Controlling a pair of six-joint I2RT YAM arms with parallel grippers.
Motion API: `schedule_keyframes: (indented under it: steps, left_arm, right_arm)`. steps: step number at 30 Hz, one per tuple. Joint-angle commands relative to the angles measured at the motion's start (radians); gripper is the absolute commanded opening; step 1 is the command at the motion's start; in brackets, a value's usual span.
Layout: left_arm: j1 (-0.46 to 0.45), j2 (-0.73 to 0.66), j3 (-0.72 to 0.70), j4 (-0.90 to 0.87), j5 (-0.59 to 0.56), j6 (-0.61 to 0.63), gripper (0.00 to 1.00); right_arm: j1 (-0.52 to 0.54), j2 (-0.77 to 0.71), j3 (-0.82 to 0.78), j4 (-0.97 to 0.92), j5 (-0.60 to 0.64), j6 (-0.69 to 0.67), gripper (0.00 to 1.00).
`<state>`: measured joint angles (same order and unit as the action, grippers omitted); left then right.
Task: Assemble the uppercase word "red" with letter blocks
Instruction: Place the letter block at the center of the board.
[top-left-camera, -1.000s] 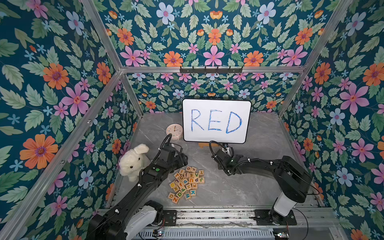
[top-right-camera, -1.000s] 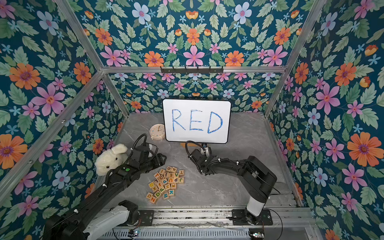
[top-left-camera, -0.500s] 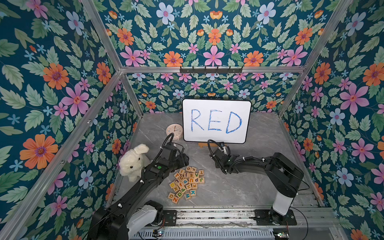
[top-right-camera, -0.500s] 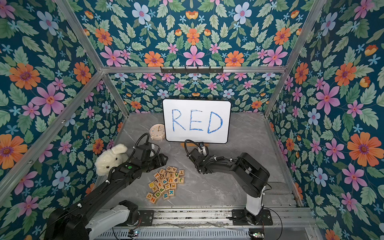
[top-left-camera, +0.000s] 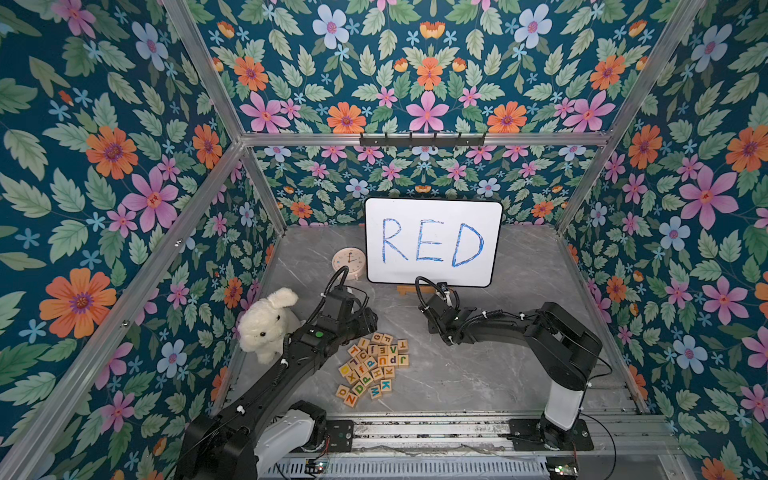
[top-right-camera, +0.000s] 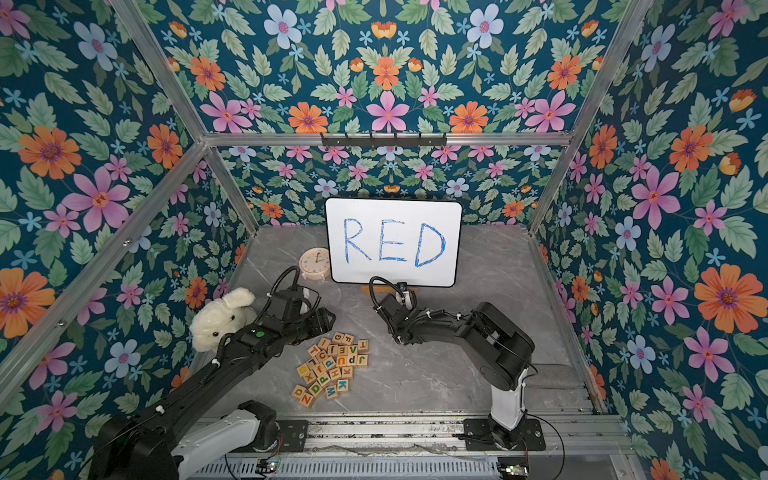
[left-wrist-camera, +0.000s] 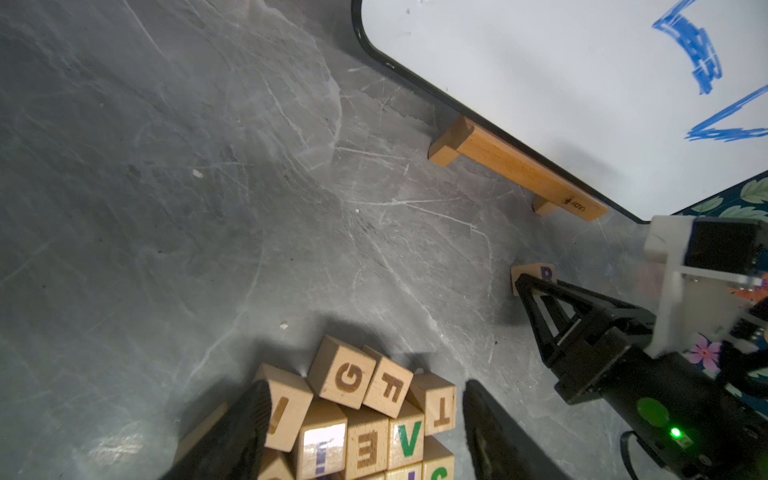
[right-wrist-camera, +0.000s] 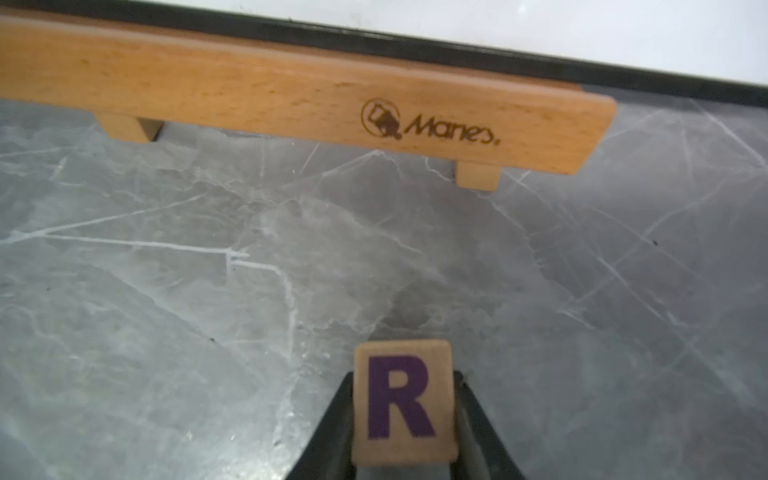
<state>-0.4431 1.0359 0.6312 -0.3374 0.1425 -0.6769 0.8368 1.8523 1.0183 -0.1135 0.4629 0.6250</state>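
The right claw (right-wrist-camera: 404, 376) is clenched on the R block (right-wrist-camera: 402, 399). It pinches two opposite side faces, so the purple letter shows. The block sits low over the grey table (right-wrist-camera: 166, 291), just in front of the whiteboard (top-left-camera: 432, 241). The other letter blocks (top-left-camera: 374, 365) lie heaped farther out from the whiteboard. There the left claw (left-wrist-camera: 363, 386) hangs spread wide and empty. Each small wooden cube looks light, rigid and smooth, best gripped on flat opposite faces.
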Motion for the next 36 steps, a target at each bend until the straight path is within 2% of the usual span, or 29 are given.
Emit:
schedule_keyframes:
  steps: [1, 9, 23, 30, 36]
  left_arm:
    - [0.0, 0.001, 0.008, -0.003, 0.006, 0.008, 0.75]
    - [0.0, 0.002, 0.009, -0.008, 0.006, 0.011, 0.75]
    - [0.0, 0.0, 0.035, -0.03, -0.019, 0.031, 0.75]
    - [0.0, 0.007, 0.073, -0.046, -0.032, 0.053, 0.76]
    - [0.0, 0.002, 0.089, -0.04, -0.028, 0.064, 0.76]
  right_arm:
    - [0.001, 0.01, 0.003, -0.018, -0.02, 0.019, 0.26]
    - [0.001, 0.014, 0.003, -0.017, -0.029, 0.02, 0.38]
    - [0.001, -0.016, 0.006, -0.047, -0.035, 0.019, 0.45]
    - [0.002, -0.146, -0.009, -0.096, -0.061, 0.017, 0.49]
    - [0.016, -0.427, -0.16, -0.003, -0.112, -0.081, 0.52]
